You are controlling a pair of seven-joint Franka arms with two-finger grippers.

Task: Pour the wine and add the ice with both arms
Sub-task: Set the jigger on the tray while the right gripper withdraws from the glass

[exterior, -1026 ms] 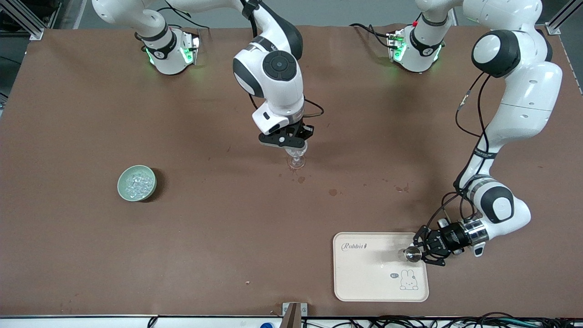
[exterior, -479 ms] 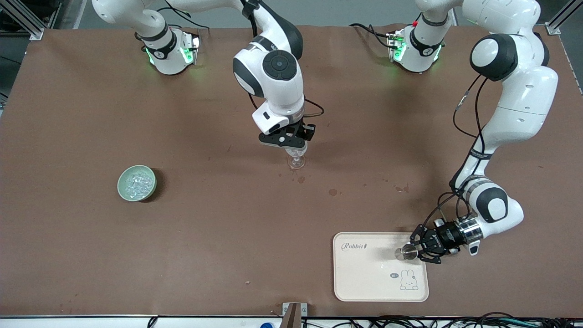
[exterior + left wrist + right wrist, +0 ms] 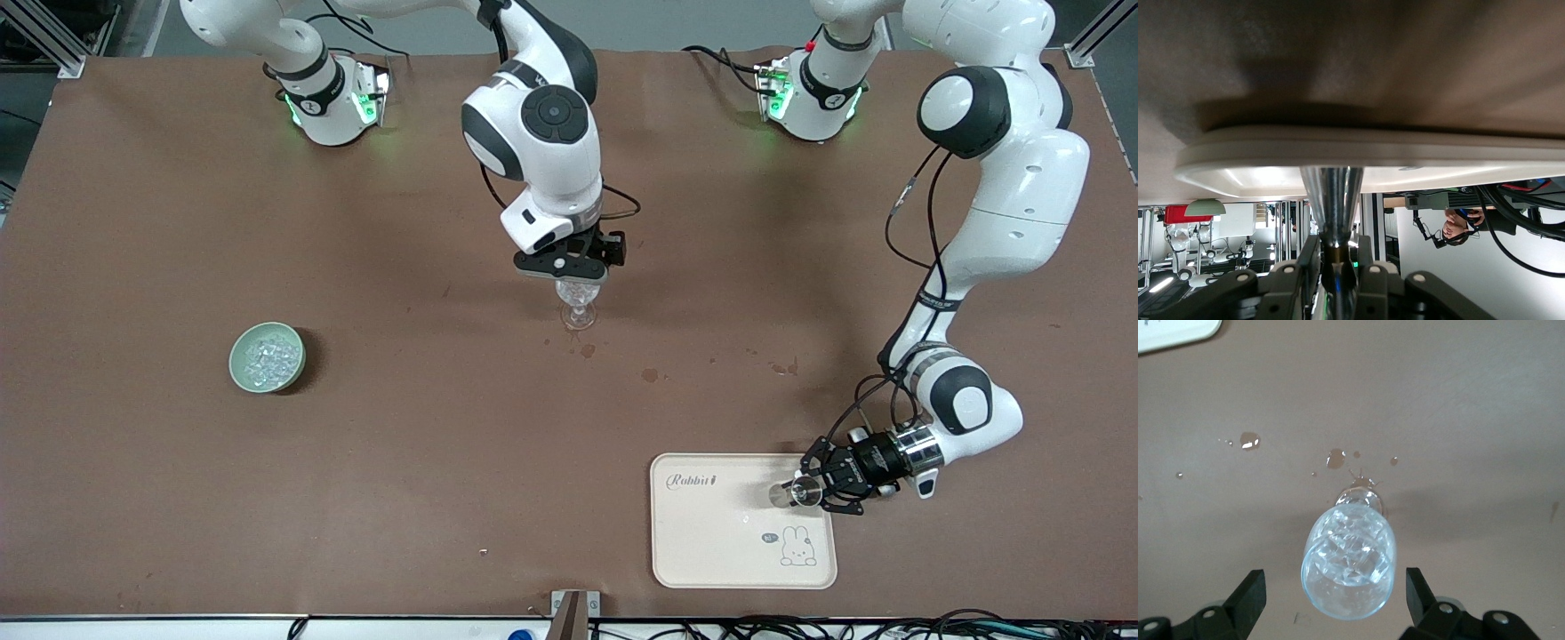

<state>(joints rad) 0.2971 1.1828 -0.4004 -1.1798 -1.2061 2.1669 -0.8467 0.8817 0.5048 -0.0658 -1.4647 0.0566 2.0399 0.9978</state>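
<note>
over the goblet (image 3: 579, 302) mid-bench, the right gripper (image 3: 572, 269) has just spread its fingers wide, releasing it; the left gripper (image 3: 822, 487) has opened around a metal jigger (image 3: 803, 491) on the tray (image 3: 711, 551).

My table (image 3: 356, 498) wears a brown covering that runs nearly to every edge, with a few dark wet spots (image 3: 651, 375) near its middle. Grey floor shows past the edge where the bases stand, and aluminium frame struts (image 3: 40, 31) cross at both corners there. Black cables (image 3: 889, 629) lie along the edge nearest the front camera.
</note>
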